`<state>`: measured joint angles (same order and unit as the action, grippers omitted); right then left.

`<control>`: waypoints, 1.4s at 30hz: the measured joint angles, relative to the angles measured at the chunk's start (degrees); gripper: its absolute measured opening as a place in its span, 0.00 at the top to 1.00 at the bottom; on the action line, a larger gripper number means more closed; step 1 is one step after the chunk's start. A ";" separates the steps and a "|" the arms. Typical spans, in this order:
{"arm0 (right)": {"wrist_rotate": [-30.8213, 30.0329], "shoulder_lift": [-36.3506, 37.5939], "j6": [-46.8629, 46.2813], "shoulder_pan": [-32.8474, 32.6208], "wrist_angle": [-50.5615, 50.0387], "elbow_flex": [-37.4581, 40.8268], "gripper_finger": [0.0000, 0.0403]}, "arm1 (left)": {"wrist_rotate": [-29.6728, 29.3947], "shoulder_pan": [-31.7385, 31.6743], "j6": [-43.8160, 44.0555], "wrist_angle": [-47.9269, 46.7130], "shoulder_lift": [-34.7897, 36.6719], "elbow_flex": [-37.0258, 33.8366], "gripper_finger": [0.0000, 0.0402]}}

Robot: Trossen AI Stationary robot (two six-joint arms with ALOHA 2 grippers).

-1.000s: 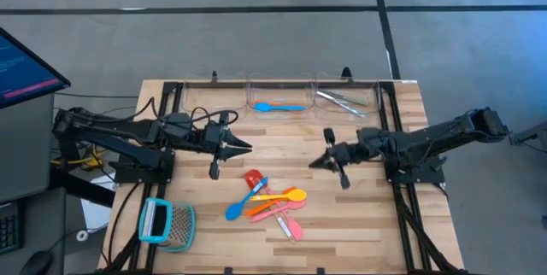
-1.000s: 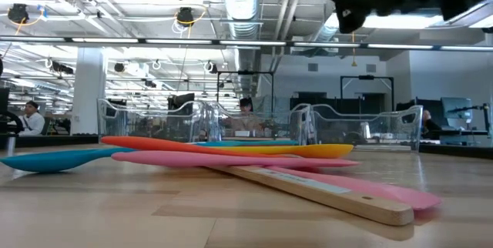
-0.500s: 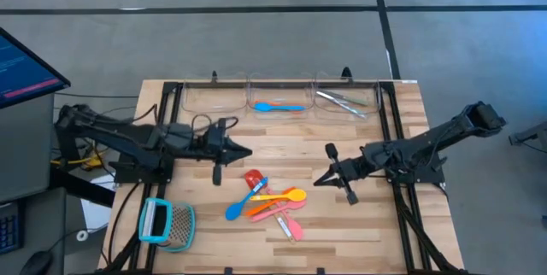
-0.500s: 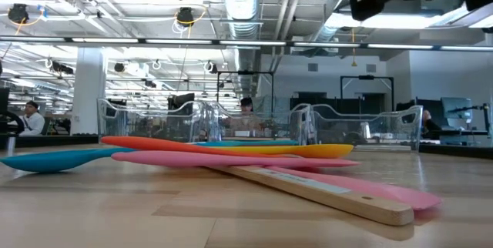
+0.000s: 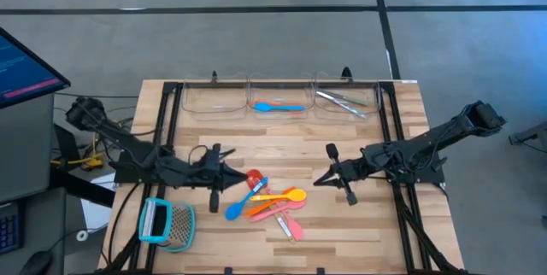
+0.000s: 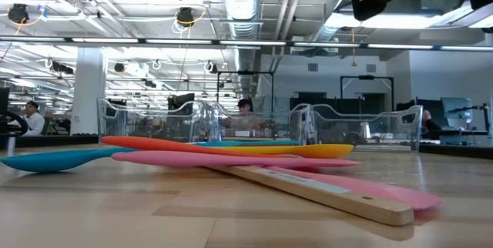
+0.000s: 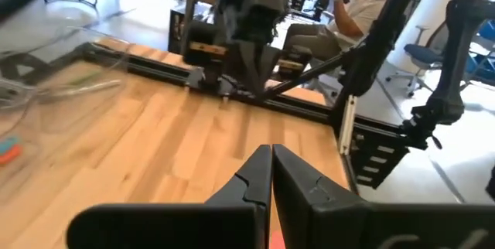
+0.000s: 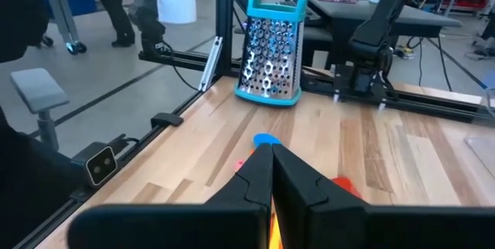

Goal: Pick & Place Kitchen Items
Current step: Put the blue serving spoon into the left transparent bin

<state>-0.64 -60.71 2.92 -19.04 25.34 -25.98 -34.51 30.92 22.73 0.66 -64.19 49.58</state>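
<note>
Several slim utensils lie in a loose pile (image 5: 267, 202) at the table's middle: a red-headed spatula (image 5: 254, 178) with a wooden handle (image 6: 323, 194), a blue spoon (image 5: 234, 210), an orange one (image 6: 192, 145), a yellow one (image 5: 293, 196) and pink ones (image 5: 286, 221). My left gripper (image 5: 243, 173) is shut and empty, its tips just left of the red head. My right gripper (image 5: 317, 181) is shut and empty, a little right of the pile, pointing at it. In the right wrist view the blue spoon's bowl (image 8: 267, 139) shows past the shut fingertips (image 8: 271, 150).
Three clear bins stand along the far edge; the middle one holds a blue spoon (image 5: 278, 106), the right one metal tongs (image 5: 342, 100). A teal-framed metal grater (image 5: 165, 222) lies near the front left. Black rails (image 5: 175, 130) run along both sides of the table.
My left gripper has gone toward the table's near edge and down, ending beside the red spatula head, now shut. My right gripper first moved toward the near edge, then stayed still. The utensils have not moved.
</note>
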 joint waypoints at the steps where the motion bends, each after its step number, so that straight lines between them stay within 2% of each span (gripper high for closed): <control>1: -0.01 0.00 0.01 0.03 0.17 0.00 1.00 | 0.00 0.02 0.05 0.01 -1.15 1.14 1.00; 3: -0.09 0.00 0.00 0.04 0.36 0.00 1.00 | 0.39 0.01 -0.75 -1.42 -3.29 4.22 1.00; 6: -1.60 0.00 -0.02 0.02 0.48 0.00 1.00 | 0.45 -0.32 0.38 -10.06 -5.91 10.12 1.00; 12: -2.24 0.00 -3.00 -0.07 0.08 0.00 1.00 | 1.23 -1.97 15.71 -29.50 -11.80 16.93 1.00; 14: -2.25 0.00 -2.99 -0.07 -0.44 0.00 1.00 | 4.94 -2.96 20.39 -32.76 -13.99 17.46 1.00; 18: -2.41 -0.02 -3.00 -0.05 -1.43 0.00 1.00 | 17.53 -4.55 24.38 -33.36 -18.83 17.46 1.00; 21: -2.41 -0.02 -3.00 -0.05 -1.57 0.00 1.00 | 23.09 -4.77 23.94 -33.46 -22.25 17.46 1.00; 34: -2.41 -0.06 -3.00 -0.05 -4.51 0.00 1.00 | 24.34 -4.77 22.74 -33.66 -29.09 16.81 0.98; 42: -2.41 -0.48 -3.00 -0.05 -5.45 -0.02 1.00 | 25.40 -4.89 24.71 -33.89 -31.01 11.17 0.82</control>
<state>-3.05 -61.19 -0.08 -19.09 19.89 -26.00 -9.10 26.03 47.43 -33.23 -95.20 60.75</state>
